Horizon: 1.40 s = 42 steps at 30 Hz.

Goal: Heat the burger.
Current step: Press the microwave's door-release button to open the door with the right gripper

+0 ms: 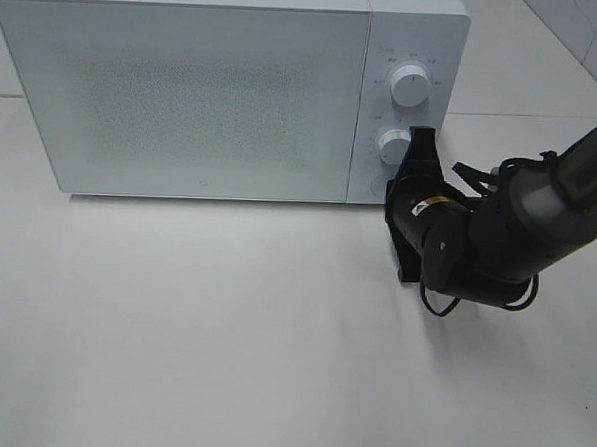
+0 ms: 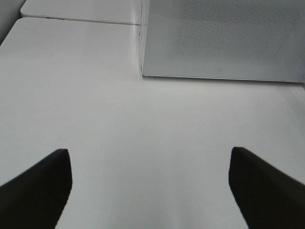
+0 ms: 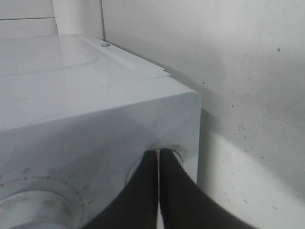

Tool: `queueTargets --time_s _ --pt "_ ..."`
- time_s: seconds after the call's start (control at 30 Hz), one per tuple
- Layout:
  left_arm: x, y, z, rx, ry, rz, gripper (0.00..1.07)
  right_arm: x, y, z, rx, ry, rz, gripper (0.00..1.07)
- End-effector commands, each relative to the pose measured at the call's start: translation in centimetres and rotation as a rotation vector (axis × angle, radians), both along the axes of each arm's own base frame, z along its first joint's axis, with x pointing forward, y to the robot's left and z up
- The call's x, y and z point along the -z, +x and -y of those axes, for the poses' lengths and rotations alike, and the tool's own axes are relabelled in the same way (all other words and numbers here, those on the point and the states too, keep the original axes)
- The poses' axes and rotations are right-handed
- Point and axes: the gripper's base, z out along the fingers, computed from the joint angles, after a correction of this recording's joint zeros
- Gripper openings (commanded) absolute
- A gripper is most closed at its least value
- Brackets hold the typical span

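The left gripper (image 2: 148,151) hangs with its fingers wide apart over the bare white table (image 1: 222,340). Further back the right gripper (image 1: 421,140), its fingers pressed together, is at the lower knob (image 1: 394,145) of the white microwave (image 1: 185,97). I judge that it is setting the heating, and the next move needs a careful turn of this knob. The door is shut. The burger is not visible, probably it is inside. Behind is more of the white table.

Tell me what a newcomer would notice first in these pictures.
The big white microwave at the back of the table, its door closed, draws the eye first. Next comes the black right gripper, fingers together, with its tip at the lower knob on the microwave's panel. The left gripper hangs open over the table, holding nothing.
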Motion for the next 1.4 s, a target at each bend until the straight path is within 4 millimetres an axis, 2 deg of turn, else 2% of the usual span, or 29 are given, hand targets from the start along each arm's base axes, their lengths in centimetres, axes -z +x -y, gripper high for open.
queueTargets --time_s 0.03,0.73,1.4 --pt "0.1 0.0 0.1 0.006 -0.005 -0.001 0.82 -0.3 0.3 -0.1 -0.008 0.008 0.012 0.0" --pt "0.1 0.0 0.1 0.006 -0.005 -0.001 0.82 0.0 0.9 -0.6 -0.016 0.047 0.046 0.0" --pt "0.1 0.0 0.1 0.006 -0.005 -0.001 0.82 -2.7 2.8 -0.5 0.077 0.047 0.268 0.0"
